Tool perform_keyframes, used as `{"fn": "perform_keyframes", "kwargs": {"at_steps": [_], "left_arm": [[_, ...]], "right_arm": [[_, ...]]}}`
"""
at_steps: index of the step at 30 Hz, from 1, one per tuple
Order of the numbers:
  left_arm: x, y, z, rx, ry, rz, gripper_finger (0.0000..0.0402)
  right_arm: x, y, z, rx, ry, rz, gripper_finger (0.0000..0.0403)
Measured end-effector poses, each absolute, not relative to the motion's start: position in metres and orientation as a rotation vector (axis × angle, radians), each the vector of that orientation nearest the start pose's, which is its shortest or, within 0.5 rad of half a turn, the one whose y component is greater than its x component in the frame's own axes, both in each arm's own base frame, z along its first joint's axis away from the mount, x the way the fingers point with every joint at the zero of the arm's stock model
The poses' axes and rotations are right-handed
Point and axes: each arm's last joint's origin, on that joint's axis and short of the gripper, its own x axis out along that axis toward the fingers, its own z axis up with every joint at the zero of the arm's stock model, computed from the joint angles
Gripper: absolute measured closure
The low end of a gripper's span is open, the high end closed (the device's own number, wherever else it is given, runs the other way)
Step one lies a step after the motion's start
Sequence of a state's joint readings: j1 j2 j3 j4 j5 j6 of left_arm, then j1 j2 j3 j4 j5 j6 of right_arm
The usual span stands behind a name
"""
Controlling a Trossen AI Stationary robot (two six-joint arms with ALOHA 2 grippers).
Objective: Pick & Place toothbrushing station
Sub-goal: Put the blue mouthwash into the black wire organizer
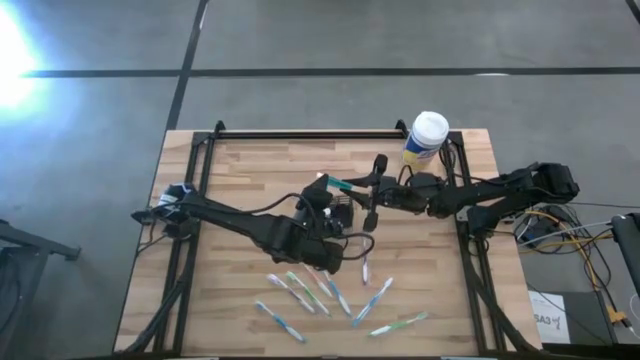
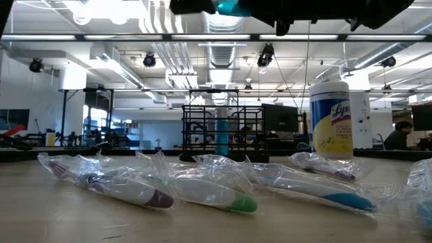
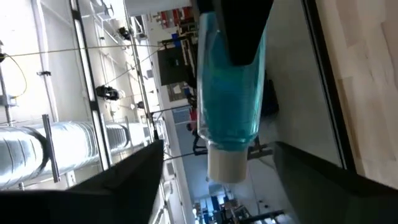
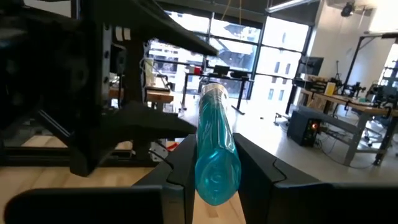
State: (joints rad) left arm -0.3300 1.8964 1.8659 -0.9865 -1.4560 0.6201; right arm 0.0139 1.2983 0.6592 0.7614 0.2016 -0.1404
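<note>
Toothbrushes in clear wrappers lie scattered along the near edge of the table, and we leave them aside, since the coming move turns on what hangs above the middle. There our right gripper is clamped on a teal tube with a white cap, its fingers narrow against its sides, with the tube's long axis running straight out from the fingers toward the left gripper. In the left wrist view our own fingers stand wide on either side of that same tube, touching nothing, so we judge the tube rests with the right arm alone. The toothbrushing station sits on the table just below and beside both grippers; the left arm lies over part of it, and either gripper seems about equally near. From above only a dark corner of the station shows, so we cannot make out its slots there. Farther back, near the far edge, stands the yellow wipes canister.
</note>
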Motion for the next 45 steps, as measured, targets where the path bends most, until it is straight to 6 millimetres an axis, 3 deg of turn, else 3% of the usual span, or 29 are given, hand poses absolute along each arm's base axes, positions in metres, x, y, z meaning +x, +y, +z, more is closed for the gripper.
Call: {"fn": "perform_keyframes", "kwargs": {"at_steps": [6,9,13,16,19,26,32,38,45], "left_arm": [[0.352,-0.121,0.383,1.230,0.853,0.740,0.0050],[0.325,-0.124,0.408,1.027,0.741,0.627,0.0051],[0.288,-0.113,0.433,0.653,0.650,0.410,0.0051],[0.267,-0.105,0.440,0.428,0.620,0.275,0.0052],[0.255,-0.100,0.432,0.330,0.574,0.221,0.0052],[0.262,-0.093,0.377,0.287,0.348,0.180,0.0052],[0.272,-0.066,0.352,0.156,0.251,0.089,0.0052],[0.288,-0.038,0.348,0.114,0.269,0.056,0.0052],[0.303,-0.026,0.357,0.138,0.254,0.020,0.0053]], "right_arm": [[0.267,-0.002,0.271,-0.142,-0.117,-0.197,0.0325],[0.261,-0.002,0.270,-0.150,-0.119,-0.197,0.0326],[0.251,-0.002,0.265,-0.157,-0.122,-0.196,0.0324],[0.243,-0.001,0.259,-0.158,-0.133,-0.163,0.0323],[0.237,0.001,0.251,-0.162,-0.147,-0.094,0.0325],[0.227,0.005,0.230,-0.166,-0.155,0.002,0.0322],[0.220,0.011,0.221,-0.196,-0.177,0.065,0.0325],[0.221,0.013,0.222,-0.241,-0.181,0.108,0.0321],[0.221,0.013,0.222,-0.247,-0.182,0.122,0.0322]]}}
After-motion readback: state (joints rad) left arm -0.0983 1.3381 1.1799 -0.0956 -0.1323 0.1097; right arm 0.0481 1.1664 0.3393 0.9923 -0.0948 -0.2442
